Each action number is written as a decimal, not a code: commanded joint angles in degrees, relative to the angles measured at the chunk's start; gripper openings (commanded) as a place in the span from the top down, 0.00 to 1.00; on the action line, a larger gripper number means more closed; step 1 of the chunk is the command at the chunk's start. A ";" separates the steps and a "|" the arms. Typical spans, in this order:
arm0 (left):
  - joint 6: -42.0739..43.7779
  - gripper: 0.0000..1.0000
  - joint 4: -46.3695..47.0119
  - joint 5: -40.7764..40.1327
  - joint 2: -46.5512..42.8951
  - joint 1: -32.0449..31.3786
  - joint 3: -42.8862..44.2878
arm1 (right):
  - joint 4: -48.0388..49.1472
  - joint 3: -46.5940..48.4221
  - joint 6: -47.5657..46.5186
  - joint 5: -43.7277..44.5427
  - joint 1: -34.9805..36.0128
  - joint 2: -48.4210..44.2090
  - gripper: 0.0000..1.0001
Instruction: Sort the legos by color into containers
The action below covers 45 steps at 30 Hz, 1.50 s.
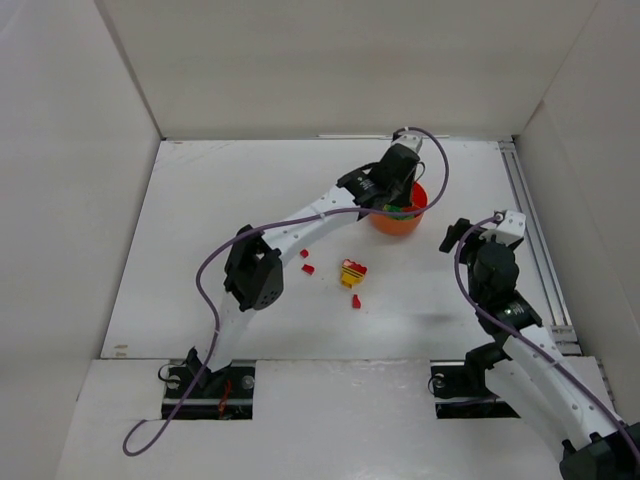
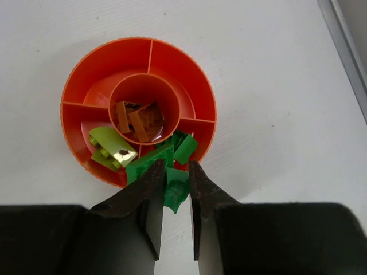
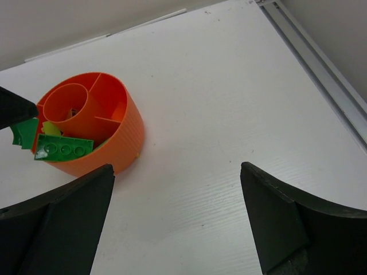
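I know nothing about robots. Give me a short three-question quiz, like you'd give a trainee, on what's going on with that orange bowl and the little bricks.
1. True or false: the central cup of the round orange plastic divided bowl holds small brown plastic bricks.
2. What does the left gripper clamp by the bowl's edge? A) a small green plastic brick B) a red brick C) nothing
3. Fill in: the right gripper, beside the bowl, is ____ and empty.
Key: 1 true; 2 A; 3 open.
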 commanded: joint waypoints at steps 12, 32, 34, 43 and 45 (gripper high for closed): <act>3.87 0.87 7.05 6.99 3.14 -0.17 4.76 | -0.17 -0.32 0.75 1.27 -0.39 0.29 0.03; 4.39 0.33 7.14 10.16 0.60 -0.17 5.29 | -0.17 0.74 -0.65 -0.92 -0.39 1.96 0.02; 3.78 0.27 5.38 11.29 -2.03 -0.17 4.42 | -0.17 1.27 -2.67 -3.64 -0.39 2.57 0.01; -1.39 0.00 15.57 0.94 -43.02 -0.17 -40.95 | 2.21 6.09 -11.81 -16.47 0.75 10.56 0.01; -4.82 0.00 14.53 -4.42 -49.83 0.35 -48.02 | 2.82 7.49 -13.48 -18.84 3.98 12.49 0.01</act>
